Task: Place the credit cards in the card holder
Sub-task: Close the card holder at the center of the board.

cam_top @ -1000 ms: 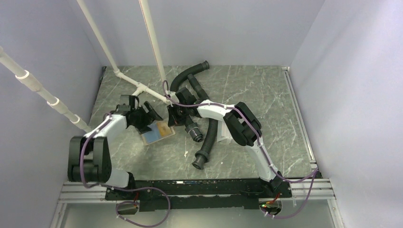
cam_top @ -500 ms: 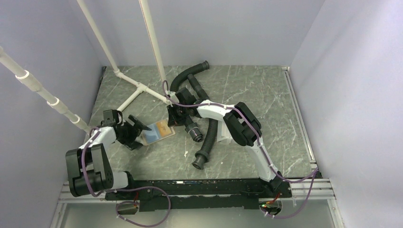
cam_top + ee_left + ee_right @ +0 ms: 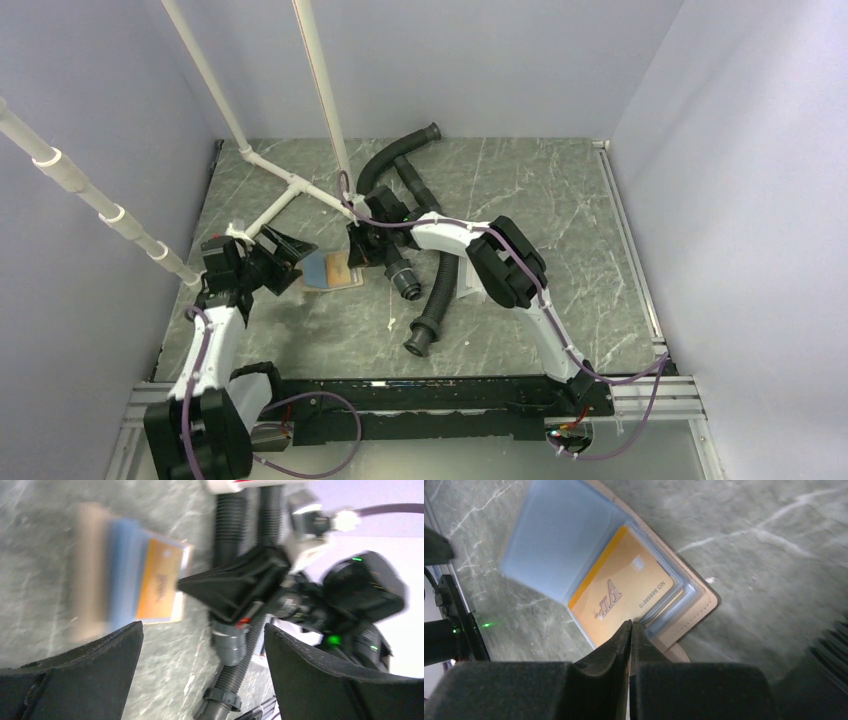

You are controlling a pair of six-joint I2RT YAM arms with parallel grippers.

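The tan card holder (image 3: 322, 272) lies open on the table, its blue inner sleeves facing up. An orange-yellow card (image 3: 623, 594) sits in its right-hand sleeve and also shows in the left wrist view (image 3: 159, 579). My right gripper (image 3: 630, 626) is shut, with its tips on the holder's edge by the card's corner and nothing visible between the jaws. It is just right of the holder in the top view (image 3: 358, 252). My left gripper (image 3: 284, 258) is open and empty, raised a little left of the holder (image 3: 107, 575). No other cards are in view.
Black corrugated hoses (image 3: 436, 290) lie just right of the holder, with more at the back (image 3: 398, 152). White PVC pipes (image 3: 285, 190) cross the back left. A white tray (image 3: 463, 284) is partly hidden under the right arm.
My left arm has pulled back to the left and lifted off the holder, its gripper still open. My right gripper has stayed shut at the holder's right edge.
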